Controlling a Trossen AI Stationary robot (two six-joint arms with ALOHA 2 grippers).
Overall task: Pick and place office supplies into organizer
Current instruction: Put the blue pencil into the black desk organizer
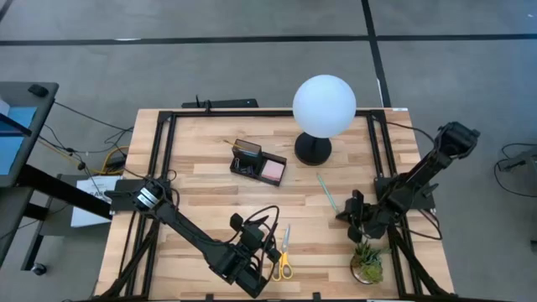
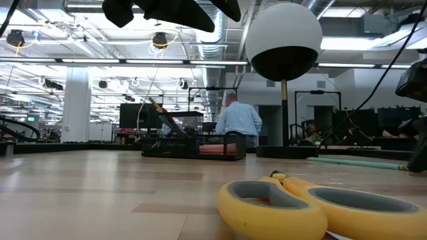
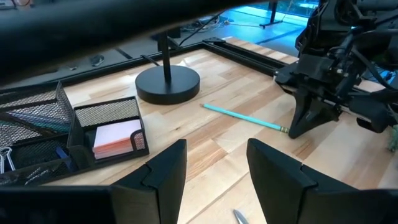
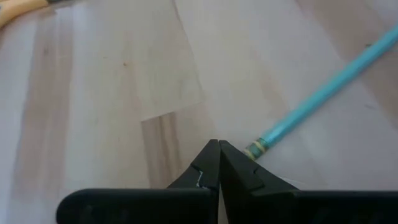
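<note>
The yellow-handled scissors [image 1: 282, 257] lie flat near the table's near edge, and their handles fill the lower right of the low view [image 2: 300, 208]. My left gripper [image 3: 214, 168] is open and hovers high above the table to the left of them, with the blade tip [image 3: 239, 216] below its fingers. A teal pencil [image 1: 325, 192] lies flat right of centre. My right gripper [image 4: 218, 149] is shut, its tips on the table at the pencil's eraser end [image 4: 257, 149]. The black mesh organizer [image 1: 258, 162] stands mid-table and holds a pink sticky-note pad [image 3: 118, 138], pens and a clip. My right gripper comes slanting down from the table's right, and its shut fingertips stand right beside the teal pencil's eraser end [image 4: 257, 149]. I cannot tell whether they touch it. The pencil lies flat on the table.
A white globe lamp [image 1: 324, 105] on a black base [image 1: 312, 149] stands behind the pencil, right of the organizer. A small green potted plant [image 1: 367, 261] sits at the near right, close under the right arm. Black frame rails [image 1: 159, 168] run along the table's sides. A person [image 2: 238, 120] is far behind.
</note>
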